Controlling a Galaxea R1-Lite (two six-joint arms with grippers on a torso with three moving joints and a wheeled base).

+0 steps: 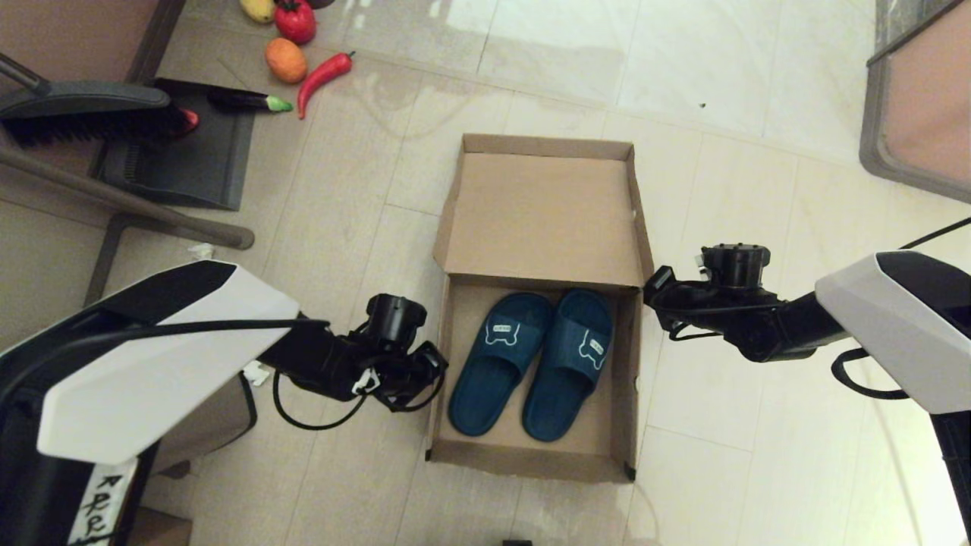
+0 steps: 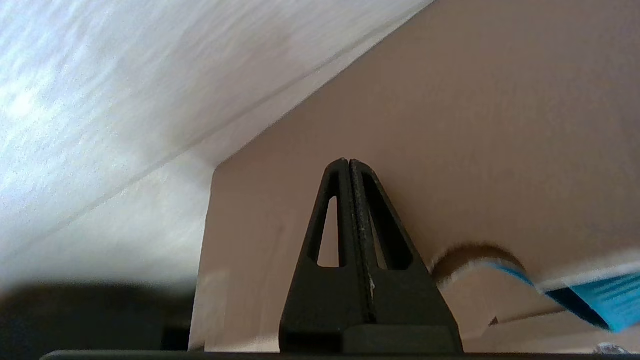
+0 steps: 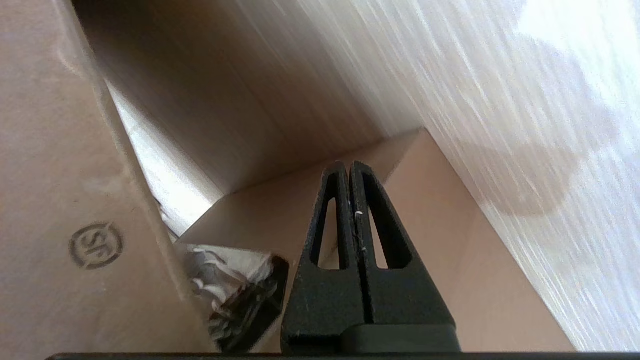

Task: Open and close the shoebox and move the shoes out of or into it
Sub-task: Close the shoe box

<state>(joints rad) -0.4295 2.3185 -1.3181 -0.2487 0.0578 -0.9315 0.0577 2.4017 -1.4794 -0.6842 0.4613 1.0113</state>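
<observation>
**Open shoebox flanked by two closed claws**

Head view: the shoebox (image 1: 540,303) is lying open on the tiled floor (image 1: 728,425), its hinged lid (image 1: 542,216) folding back on the far side of the box. The shoes (image 1: 531,364) are resting inside the box, side by side and touching along their inner edges, each strap showing a small white outline. The left claw (image 1: 426,371) is hanging just outside the box's left wall, level with the shoes. The right claw (image 1: 657,287) is sitting just outside the box's right wall, close to the hinge line where the lid is meeting the box. Well beyond the box's far-left corner, a red chili (image 1: 325,74), an orange fruit (image 1: 286,60), a red tomato (image 1: 295,20) and an eggplant (image 1: 246,101) are lying on the floor beside a dark dustpan (image 1: 182,152) and a broom head (image 1: 91,114).

Left wrist view: the left claw (image 2: 348,165) is showing its two fingers (image 2: 332,220) pressed together with nothing between them, its tip lying against or just beside the shoebox's cardboard wall (image 2: 450,150); contact cannot be told.

Right wrist view: the right claw (image 3: 348,166) is likewise fully closed and holding nothing, pointing at the shoebox's outer wall (image 3: 425,240). A dark taped corner patch (image 3: 245,295) is showing beside it, and a circular stamp (image 3: 95,245) is marking the neighbouring cardboard panel.
</observation>
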